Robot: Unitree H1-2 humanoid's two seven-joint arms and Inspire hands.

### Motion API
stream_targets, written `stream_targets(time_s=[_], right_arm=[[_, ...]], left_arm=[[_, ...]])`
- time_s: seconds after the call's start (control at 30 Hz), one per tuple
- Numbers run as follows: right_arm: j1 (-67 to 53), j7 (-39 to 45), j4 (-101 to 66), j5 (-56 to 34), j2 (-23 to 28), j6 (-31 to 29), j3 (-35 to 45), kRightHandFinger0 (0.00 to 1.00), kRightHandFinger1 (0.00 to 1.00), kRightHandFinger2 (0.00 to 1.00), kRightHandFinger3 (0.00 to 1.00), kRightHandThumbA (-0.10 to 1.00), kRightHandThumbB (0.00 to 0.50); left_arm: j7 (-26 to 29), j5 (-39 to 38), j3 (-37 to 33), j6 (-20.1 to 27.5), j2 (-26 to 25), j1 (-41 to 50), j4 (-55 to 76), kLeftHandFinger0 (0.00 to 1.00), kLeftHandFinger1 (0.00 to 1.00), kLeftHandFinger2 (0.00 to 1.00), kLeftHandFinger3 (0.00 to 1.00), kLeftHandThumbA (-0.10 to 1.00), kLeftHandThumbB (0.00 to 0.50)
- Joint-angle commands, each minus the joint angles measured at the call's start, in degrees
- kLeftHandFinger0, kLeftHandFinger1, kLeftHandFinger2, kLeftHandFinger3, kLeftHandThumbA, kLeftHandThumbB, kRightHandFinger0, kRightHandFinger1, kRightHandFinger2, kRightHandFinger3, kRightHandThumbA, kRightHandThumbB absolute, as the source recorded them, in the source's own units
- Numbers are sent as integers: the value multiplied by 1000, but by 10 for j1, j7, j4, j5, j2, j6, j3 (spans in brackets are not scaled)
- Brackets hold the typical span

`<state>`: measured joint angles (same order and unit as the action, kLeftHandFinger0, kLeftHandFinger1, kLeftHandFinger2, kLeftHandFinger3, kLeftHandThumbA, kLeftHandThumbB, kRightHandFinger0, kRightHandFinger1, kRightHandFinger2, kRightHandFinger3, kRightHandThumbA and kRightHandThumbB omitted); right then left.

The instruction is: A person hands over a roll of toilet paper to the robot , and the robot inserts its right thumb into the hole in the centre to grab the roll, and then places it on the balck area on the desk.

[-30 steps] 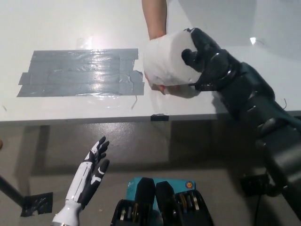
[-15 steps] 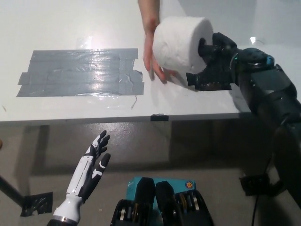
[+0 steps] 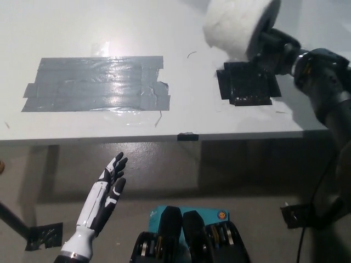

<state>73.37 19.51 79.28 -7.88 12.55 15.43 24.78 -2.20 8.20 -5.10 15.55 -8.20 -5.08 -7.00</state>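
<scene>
The white roll of toilet paper (image 3: 237,24) is held up in the air over the far right part of the white surface (image 3: 82,22), near the far edge, its upper part cut off by the top of the head view. The black right robot hand (image 3: 274,44) carries it from the roll's right end face; the digit looks to be seated in the centre hole (the hole itself is hidden behind the roll's rim, so the depth of insertion cannot be read). The rest of that hand is closed against the roll.

The task's black area most likely means the smaller square black patch, not the grey patch of taped strips (image 3: 96,83) on the left half of the surface, running towards the near edge. The grey patch lies well apart from the roll. The smaller square black patch (image 3: 245,85) sits directly below the roll, near the right end (black tape stuck on the surface).

Step in hand, judged: carry and place. To do it well:
- keep the roll's axis level so it does not slide off the digit;
- travel nearer, to over the black patch, with clearance;
- lower until the roll rests inside the tape outline, then withdraw along the hole's axis.

The white left robot hand (image 3: 104,200) rests below the near edge at lower left, fingers spread, holding nothing.
</scene>
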Motion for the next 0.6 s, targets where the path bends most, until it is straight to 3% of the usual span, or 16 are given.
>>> stream_targets(time_s=[0.0, 0.03, 0.13, 0.17, 0.3, 0.4, 0.43, 0.47, 0.5, 0.57], right_arm=[[47, 55, -39, -22, 42, 24, -21, 0, 462, 962, 1000, -100, 96], [44, 59, -47, -9, 49, 11, -37, 0, 478, 966, 1000, -100, 101], [39, 80, -59, 10, 67, -5, -77, 0, 516, 1000, 1000, -100, 50], [38, 90, -57, 15, 75, -14, -94, 0, 484, 1000, 1000, -100, 28], [36, 100, -56, 38, 94, -30, -144, 27, 523, 956, 1000, -100, 79], [35, 104, -55, 49, 103, -19, -179, 9, 546, 975, 1000, -100, 88], [34, 103, -55, 54, 106, -12, -192, 25, 631, 1000, 1000, -100, 68], [34, 104, -54, 56, 107, -12, -200, 28, 643, 1000, 1000, -100, 68], [34, 108, -57, 83, 112, -35, -234, 93, 673, 1000, 1000, -100, 89], [33, 110, -55, 83, 116, -38, -247, 122, 688, 1000, 1000, -100, 88]], left_arm=[[-2, 1, 6, 14, -10, -4, 8, 1000, 1000, 1000, 1000, 950, 164], [-2, -1, 6, 16, -10, -4, 6, 1000, 1000, 1000, 1000, 950, 165], [0, 2, 6, 17, -10, -2, 7, 1000, 1000, 1000, 1000, 949, 163], [1, 4, 6, 17, -10, -1, 7, 1000, 1000, 1000, 1000, 951, 164], [1, 4, 7, 11, -10, -3, 8, 1000, 1000, 1000, 1000, 959, 170], [3, 7, 7, 14, -10, -2, 7, 1000, 1000, 1000, 1000, 961, 159], [3, 4, 7, 18, -9, -1, 6, 1000, 1000, 1000, 1000, 958, 159], [3, 4, 7, 18, -8, -1, 6, 1000, 1000, 1000, 1000, 957, 160], [2, 2, 7, 19, -8, -1, 4, 1000, 1000, 1000, 1000, 954, 160], [2, 1, 7, 17, -8, 0, 6, 1000, 1000, 1000, 1000, 951, 165]])
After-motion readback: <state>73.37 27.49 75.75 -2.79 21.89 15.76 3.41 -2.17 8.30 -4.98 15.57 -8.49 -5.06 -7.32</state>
